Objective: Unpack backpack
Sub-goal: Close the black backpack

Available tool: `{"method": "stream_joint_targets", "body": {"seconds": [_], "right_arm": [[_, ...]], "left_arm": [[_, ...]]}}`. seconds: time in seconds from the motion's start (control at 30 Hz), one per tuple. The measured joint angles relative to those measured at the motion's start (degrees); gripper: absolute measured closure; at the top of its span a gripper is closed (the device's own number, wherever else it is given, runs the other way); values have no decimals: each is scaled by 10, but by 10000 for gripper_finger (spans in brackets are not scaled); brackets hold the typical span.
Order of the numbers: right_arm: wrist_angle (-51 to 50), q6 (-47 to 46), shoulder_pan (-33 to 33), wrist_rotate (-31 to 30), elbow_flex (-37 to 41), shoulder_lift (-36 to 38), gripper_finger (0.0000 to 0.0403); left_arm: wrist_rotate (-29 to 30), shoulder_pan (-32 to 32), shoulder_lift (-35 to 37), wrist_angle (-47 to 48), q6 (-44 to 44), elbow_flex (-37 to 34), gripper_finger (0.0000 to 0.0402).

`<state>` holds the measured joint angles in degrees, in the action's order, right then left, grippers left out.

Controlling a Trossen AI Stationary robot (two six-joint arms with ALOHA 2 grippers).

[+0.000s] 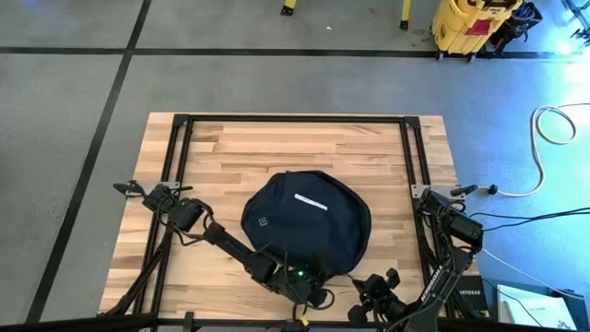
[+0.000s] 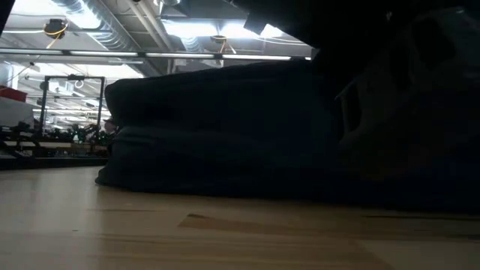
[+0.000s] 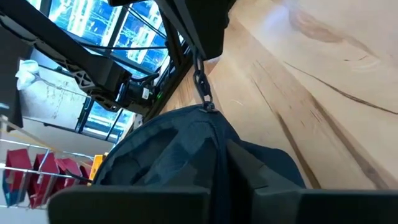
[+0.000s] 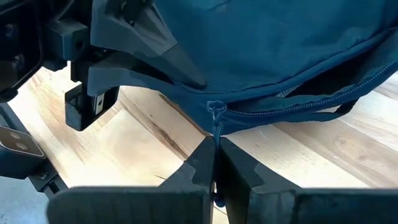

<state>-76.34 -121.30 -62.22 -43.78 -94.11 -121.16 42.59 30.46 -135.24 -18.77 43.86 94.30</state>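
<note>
The dark navy backpack [image 1: 304, 221] lies flat in the middle of the wooden table, white stripe up, and it fills the low view [image 2: 225, 127]. Both grippers are at its near edge. My left gripper [image 1: 293, 277] comes in from the left and is shut on the bag's fabric; the right wrist view shows it too [image 4: 189, 81]. My right gripper [image 1: 364, 288] comes in from the right and is shut on the zipper pull cord [image 4: 215, 121]. The zipper [image 4: 292, 106] along that edge is partly open. My left gripper pinches a raised fold of the backpack's fabric [image 3: 229, 165] at the near edge, beside the zipper's end. It comes in nearly level from the table's left. The bag stays on the table. My right gripper pinches the thin zipper pull cord [image 4: 215, 134] between its two fingertips [image 4: 199, 165], slanting down from the table's near right. The cord runs short and straight from the slider [image 3: 208, 106] to the fingers.
Black frame rails [image 1: 175, 157] run along the table's left, far and right sides. Bare wood [image 1: 295, 148] lies beyond the backpack. A yellow cart [image 1: 466, 23] and a white cable [image 1: 553, 124] are on the floor off the table.
</note>
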Motion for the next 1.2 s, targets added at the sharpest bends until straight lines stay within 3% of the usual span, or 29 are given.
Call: {"method": "stream_joint_targets", "body": {"seconds": [0.4, 0.9, 1.2], "right_arm": [[-47, -3, 0, 27, 0, 0, 403], [-135, -4, 15, 50, 1, 9, 403], [-125, -8, 20, 46, 80, 58, 403]], "left_arm": [[48, 37, 0, -1, 28, 0, 401], [57, 46, 0, -2, 9, 0, 401], [83, 66, 0, -2, 0, 0, 402]]}}
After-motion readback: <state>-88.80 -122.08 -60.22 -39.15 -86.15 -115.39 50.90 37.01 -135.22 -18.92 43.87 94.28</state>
